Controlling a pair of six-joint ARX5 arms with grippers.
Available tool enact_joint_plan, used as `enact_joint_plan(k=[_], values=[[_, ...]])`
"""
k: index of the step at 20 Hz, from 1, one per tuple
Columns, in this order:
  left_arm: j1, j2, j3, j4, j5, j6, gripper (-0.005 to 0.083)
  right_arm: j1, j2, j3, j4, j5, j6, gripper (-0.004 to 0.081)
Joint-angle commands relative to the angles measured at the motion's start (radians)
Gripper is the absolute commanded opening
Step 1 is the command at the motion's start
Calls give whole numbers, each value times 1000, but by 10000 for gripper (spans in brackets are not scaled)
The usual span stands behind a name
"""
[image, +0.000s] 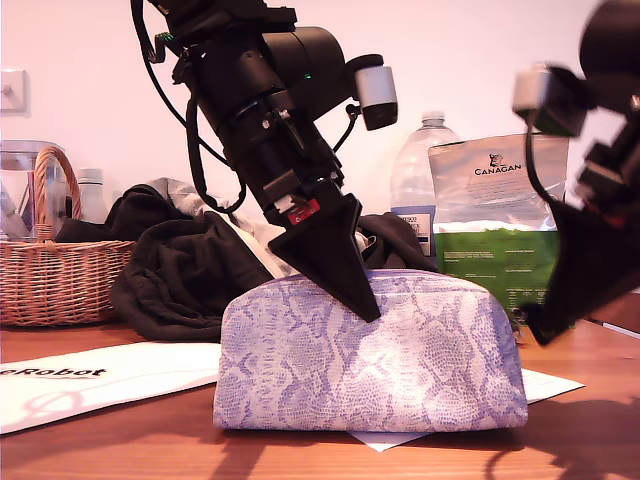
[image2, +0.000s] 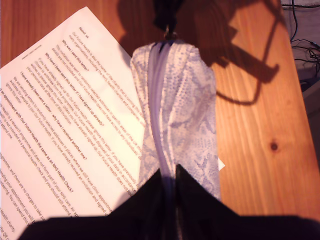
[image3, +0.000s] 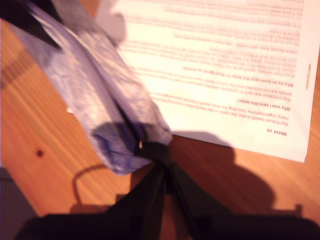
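Pouch: a lilac snakeskin-print pouch (image: 400, 350) stands on its base on the wooden table (image: 600, 440), mid-frame in the exterior view, with one corner over a printed sheet (image2: 60, 125).
Zipper: the zipper (image2: 157, 110) runs along the pouch's top ridge and looks closed over the stretch in sight.
First gripper: the first gripper (image: 365, 305) leans at a slant onto the top ridge, near the pouch's middle. Its fingers are pinched together on the zipper seam (the tip reads as one black wedge in the exterior view).
Second gripper: the second gripper (image3: 164, 167) sits low by the table at the pouch's end on the exterior view's right. Its fingers are clamped together on a dark zip pull (image3: 156, 150), though that wrist view is blurred.
Spacing: the two grippers are well apart along the ridge.
Behind the pouch: a wicker basket (image: 60, 280) is at the exterior view's left, with a heap of dark clothing (image: 180, 280) beside it. A water bottle (image: 420, 180) and a green-and-silver Canagan bag (image: 500, 230) are toward the right.
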Motion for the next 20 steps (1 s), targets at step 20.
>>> enact_joint_plan(k=[20], values=[[-2,19,-3,-7,-6,5,-21,94,-192,49,10,129,32,-13]])
